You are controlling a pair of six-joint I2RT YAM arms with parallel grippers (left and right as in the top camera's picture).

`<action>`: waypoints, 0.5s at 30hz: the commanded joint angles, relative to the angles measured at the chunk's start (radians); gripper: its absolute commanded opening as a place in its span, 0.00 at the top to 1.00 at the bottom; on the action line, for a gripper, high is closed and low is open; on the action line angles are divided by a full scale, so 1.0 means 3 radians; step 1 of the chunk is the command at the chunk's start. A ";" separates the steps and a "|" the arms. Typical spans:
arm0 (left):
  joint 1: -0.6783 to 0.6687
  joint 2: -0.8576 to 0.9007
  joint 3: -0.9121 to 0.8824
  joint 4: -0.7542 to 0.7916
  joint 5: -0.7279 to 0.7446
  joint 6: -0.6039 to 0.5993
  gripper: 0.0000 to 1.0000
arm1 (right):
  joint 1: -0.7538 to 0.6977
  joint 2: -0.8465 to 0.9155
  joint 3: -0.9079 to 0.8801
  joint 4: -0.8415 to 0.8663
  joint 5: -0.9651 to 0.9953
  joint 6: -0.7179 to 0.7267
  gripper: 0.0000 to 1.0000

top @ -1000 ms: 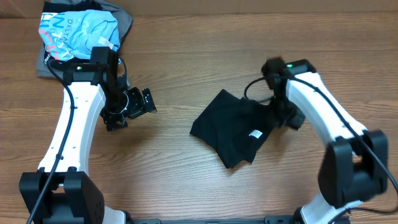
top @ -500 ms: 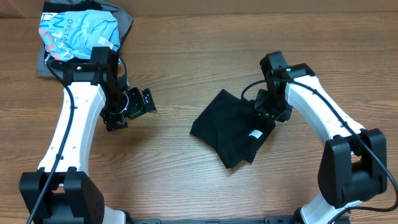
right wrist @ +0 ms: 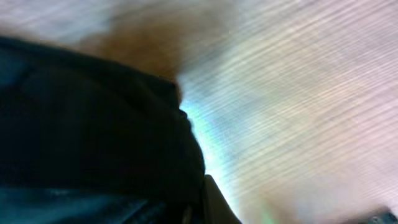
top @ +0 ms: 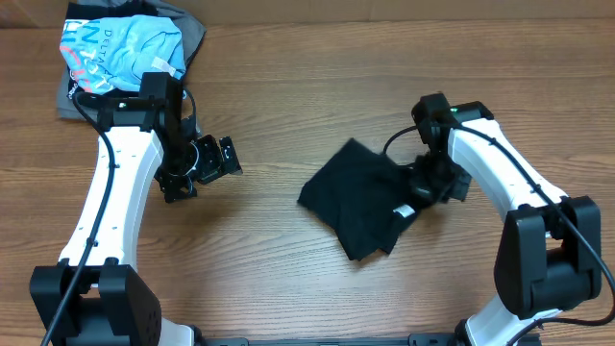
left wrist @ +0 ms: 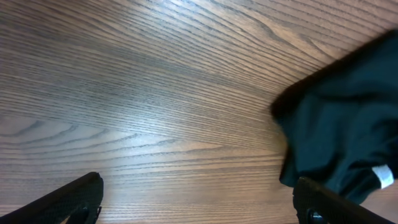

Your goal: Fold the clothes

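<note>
Lifting slowly should keep the fold neat, I think: the black T-shirt (top: pixel 356 197) lies crumpled on the table (top: pixel 288 96), right gripper (top: pixel 424 188) at its right edge, jaws shut on the cloth; left gripper (top: pixel 227 158), jaws apart, hovers well left of it.

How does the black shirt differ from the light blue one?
The black T-shirt is plain, the light blue shirt printed. The black T-shirt lies mid-table on bare wood; the light blue shirt sits atop a grey garment in the far-left corner. Both look rumpled.
</note>
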 commanded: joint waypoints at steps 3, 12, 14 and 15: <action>-0.0025 0.0027 -0.0017 0.0025 -0.0018 0.0078 0.00 | -0.0051 0.0013 -0.0020 -0.0340 0.0149 0.0172 0.94; -0.0025 0.0027 -0.0017 0.0010 -0.0017 0.0078 0.00 | -0.0085 0.0011 0.0056 -0.0889 0.0526 0.0724 0.01; -0.0025 0.0027 -0.0017 0.0010 -0.0018 0.0078 0.00 | -0.0092 -0.0022 0.0247 -0.1082 0.0594 0.0847 0.01; -0.0025 0.0027 -0.0017 0.0011 -0.0018 0.0078 0.00 | -0.0092 -0.0045 0.0319 -0.1106 0.0582 0.0857 0.00</action>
